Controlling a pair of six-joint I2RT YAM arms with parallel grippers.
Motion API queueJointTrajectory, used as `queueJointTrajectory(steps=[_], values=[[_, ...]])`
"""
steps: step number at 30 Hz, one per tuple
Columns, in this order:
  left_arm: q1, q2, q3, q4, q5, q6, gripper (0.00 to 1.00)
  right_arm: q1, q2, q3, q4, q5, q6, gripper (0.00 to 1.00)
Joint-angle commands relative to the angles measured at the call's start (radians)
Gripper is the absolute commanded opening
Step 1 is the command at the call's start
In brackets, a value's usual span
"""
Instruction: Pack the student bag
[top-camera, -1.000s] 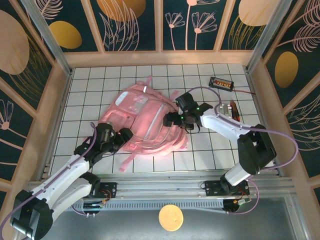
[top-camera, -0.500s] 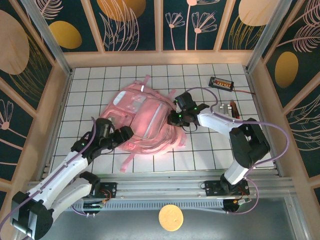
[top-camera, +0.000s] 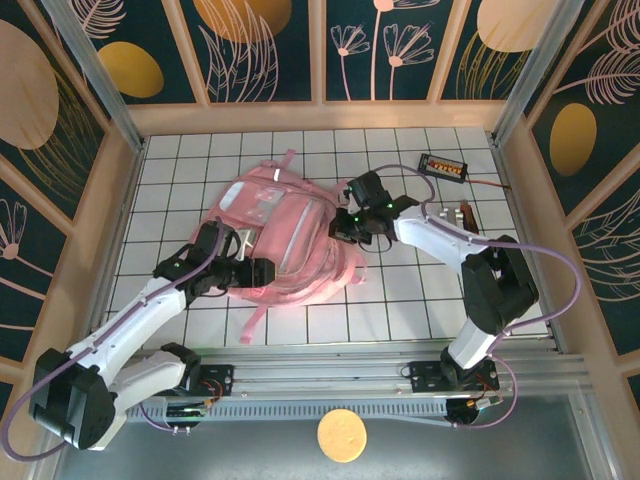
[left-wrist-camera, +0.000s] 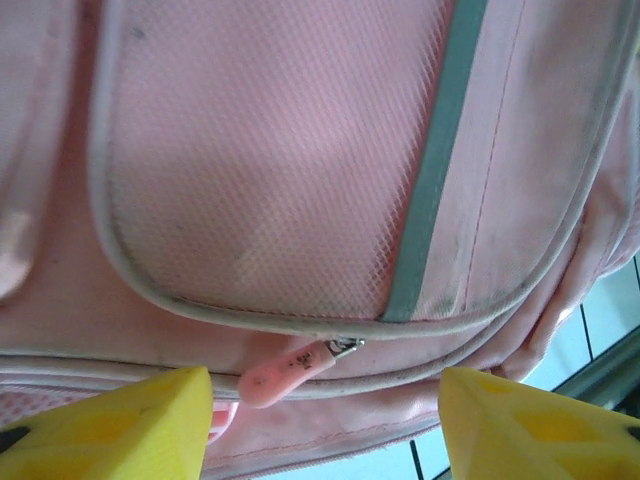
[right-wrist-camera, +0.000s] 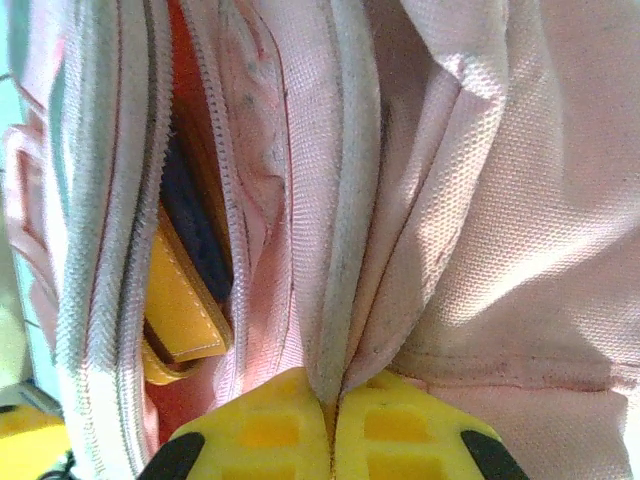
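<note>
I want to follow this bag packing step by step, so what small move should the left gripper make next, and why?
Probably close the left gripper on the pink zip pull. Its jaws stand open with the pull lying between them, and the right gripper is shut on a fold of the backpack, which should hold the bag steady for a tug on the zip.

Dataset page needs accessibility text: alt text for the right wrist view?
The right end effector pinches a piped edge of the pink backpack between shut yellow fingers. Left of it, an open zip shows a yellow-edged item inside.
</note>
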Motion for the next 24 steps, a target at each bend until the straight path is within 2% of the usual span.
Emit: queueJointTrajectory(steps=[1, 2, 9, 13, 17, 24], values=[[0.005, -0.008, 0.027, 0.032, 0.05, 0.057, 0.67, -0.013, -0.011, 0.092, 0.007, -0.071, 0.044, 0.0], [0.004, -0.008, 0.031, 0.034, 0.041, 0.054, 0.7, -0.019, -0.012, 0.103, 0.002, -0.078, 0.05, 0.0], [0.005, 0.078, 0.097, 0.046, 0.06, 0.089, 0.7, -0.046, 0.002, 0.156, -0.004, -0.13, 0.067, 0.0], [0.004, 0.159, 0.22, -0.039, 0.019, 0.222, 0.74, -0.055, 0.016, 0.188, -0.031, -0.144, 0.047, 0.0], [0.005, 0.249, 0.291, -0.156, -0.008, 0.335, 0.76, -0.113, 0.023, 0.221, -0.035, -0.172, 0.05, 0.0], [0.004, 0.17, 0.217, -0.038, 0.081, 0.222, 0.75, -0.13, 0.049, 0.29, -0.039, -0.199, 0.053, 0.0]])
